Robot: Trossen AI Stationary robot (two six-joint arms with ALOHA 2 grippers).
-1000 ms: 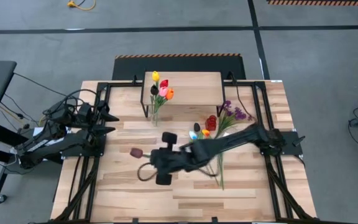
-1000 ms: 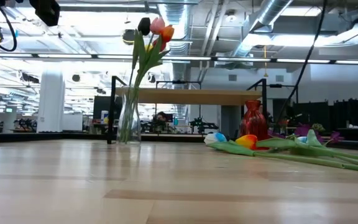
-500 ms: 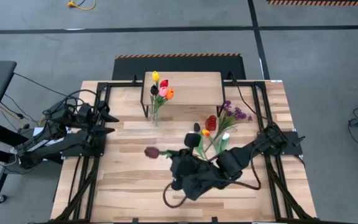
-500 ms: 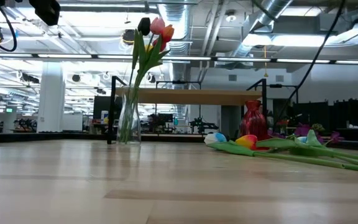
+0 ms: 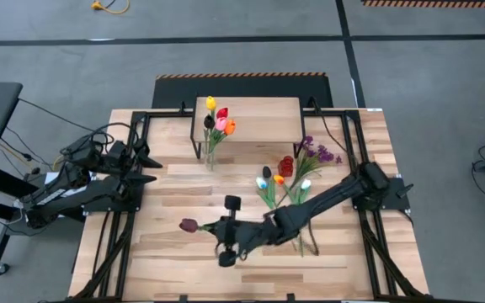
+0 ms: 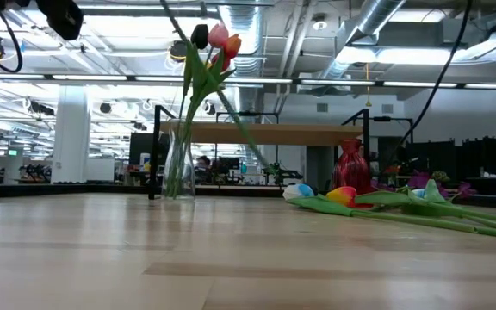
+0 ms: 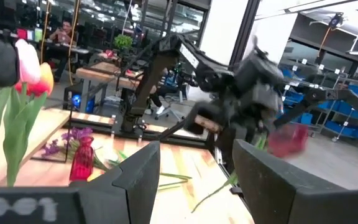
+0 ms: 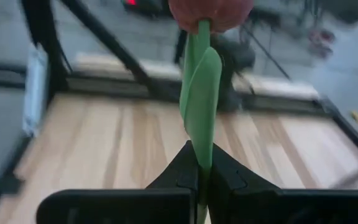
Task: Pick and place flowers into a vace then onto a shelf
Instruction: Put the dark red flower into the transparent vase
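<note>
My right gripper (image 5: 212,228) reaches across the table's near middle, shut on a dark red tulip (image 5: 189,225) that also shows in the right wrist view (image 8: 210,11). A glass vase (image 5: 210,156) with several tulips (image 5: 218,119) stands on the table by the left front leg of the light-wood shelf (image 5: 259,114). More tulips and purple sprigs (image 5: 291,175) lie on the table to its right. My left gripper (image 5: 151,167) waits open at the table's left side. My right gripper pinches the tulip's green stem (image 8: 199,160) between its two fingers, a short way below the head. The fingers lie level and come from the table's right. The head (image 5: 189,225) sticks out past the fingertips toward the table's left, and the flower is lifted clear of the table.
The shelf stands on thin black legs at the table's far middle (image 6: 265,133). An orange tulip head and several stems of the pile (image 6: 351,194) lie low on the table's right. Black frame rails (image 5: 133,135) run along both sides of the table.
My right gripper has carried the dark red tulip a little toward the table's near edge, swinging right and then back left. The tulip has stayed lifted clear, its head pointing left.
</note>
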